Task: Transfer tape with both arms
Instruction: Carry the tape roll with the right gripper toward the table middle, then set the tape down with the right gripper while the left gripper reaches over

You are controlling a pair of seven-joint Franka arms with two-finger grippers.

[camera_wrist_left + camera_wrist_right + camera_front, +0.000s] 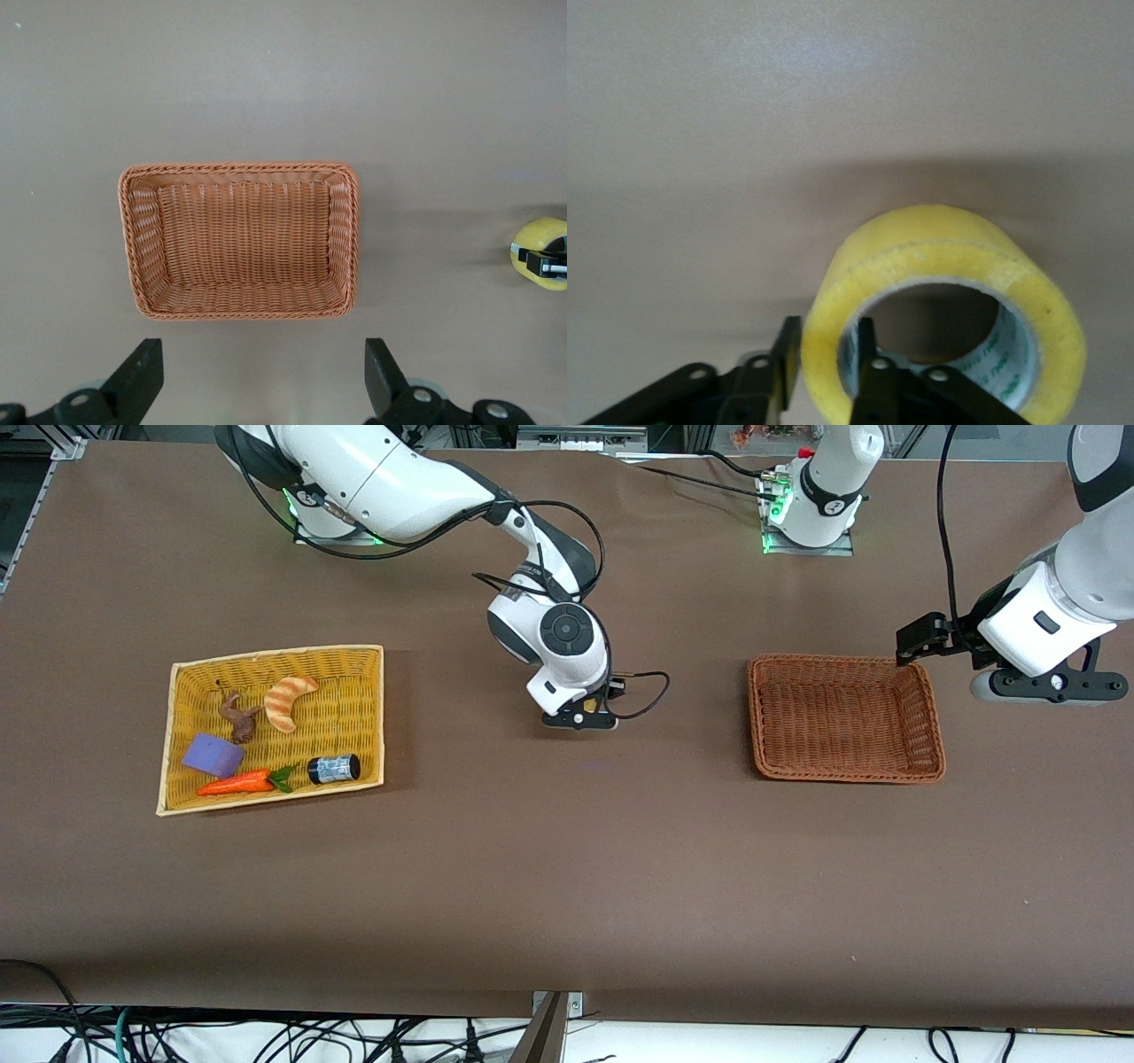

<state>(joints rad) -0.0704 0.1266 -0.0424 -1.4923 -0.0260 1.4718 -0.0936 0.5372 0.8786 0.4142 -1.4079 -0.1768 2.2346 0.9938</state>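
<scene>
The tape (948, 266), a yellowish ring with a grey core, is being let go by my right gripper (827, 354), which is opening around the roll's wall with one finger inside the ring and one outside. In the front view this gripper (580, 716) hangs low over the middle of the table, and only a bit of the tape (590, 706) shows under it. The tape also shows in the left wrist view (542, 252). My left gripper (914, 642) is open and empty, up over the brown basket's (846, 717) edge toward the left arm's end; it also shows in the left wrist view (261, 376).
The brown basket (239, 239) holds nothing. A yellow basket (270, 726) toward the right arm's end holds a croissant toy (290, 700), a purple block (213, 755), a carrot (237, 782), a black-capped cylinder (334, 768) and a brown toy (237, 717).
</scene>
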